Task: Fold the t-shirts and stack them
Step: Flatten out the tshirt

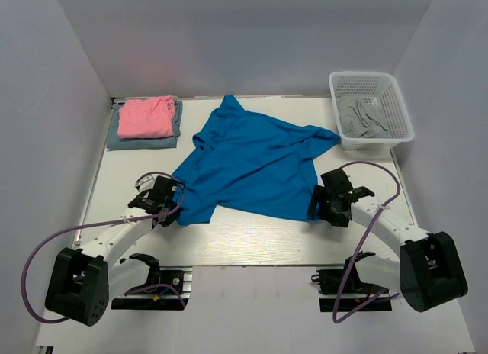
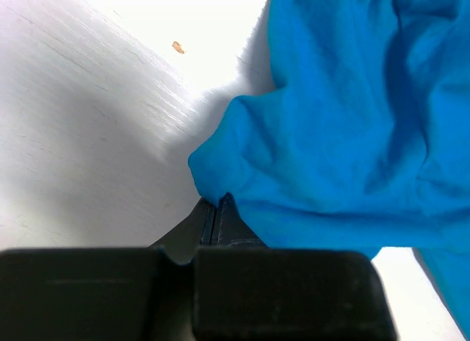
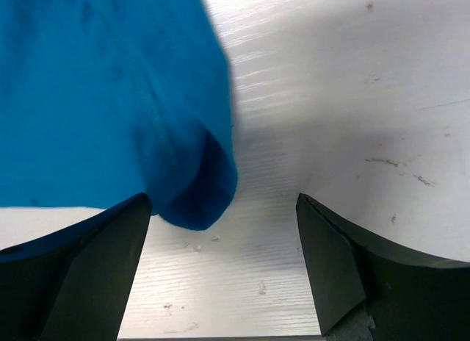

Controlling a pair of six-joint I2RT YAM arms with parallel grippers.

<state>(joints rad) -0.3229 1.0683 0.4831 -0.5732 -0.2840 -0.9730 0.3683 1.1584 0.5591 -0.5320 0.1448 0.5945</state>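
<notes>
From above, the blue t-shirt [image 1: 252, 163] lies spread mid-table, and the pink t-shirt [image 1: 145, 117] sits on the grey-blue t-shirt [image 1: 122, 143] at 10 o'clock. Left wrist: my left gripper [image 2: 214, 209] pinches the blue hem. Right wrist: my right gripper [image 3: 224, 209] gapes wide, with the shirt corner at 11 o'clock.

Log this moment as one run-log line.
blue t-shirt: unfolded, centre | left gripper: shut on its edge | right gripper: open at its corner | pink t-shirt: folded on grey-blue t-shirt, far left

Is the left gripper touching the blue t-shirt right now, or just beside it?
Touching. The left wrist view shows the left gripper closed, with a corner of the blue t-shirt pinched between its fingertips, with no gap visible.
</notes>
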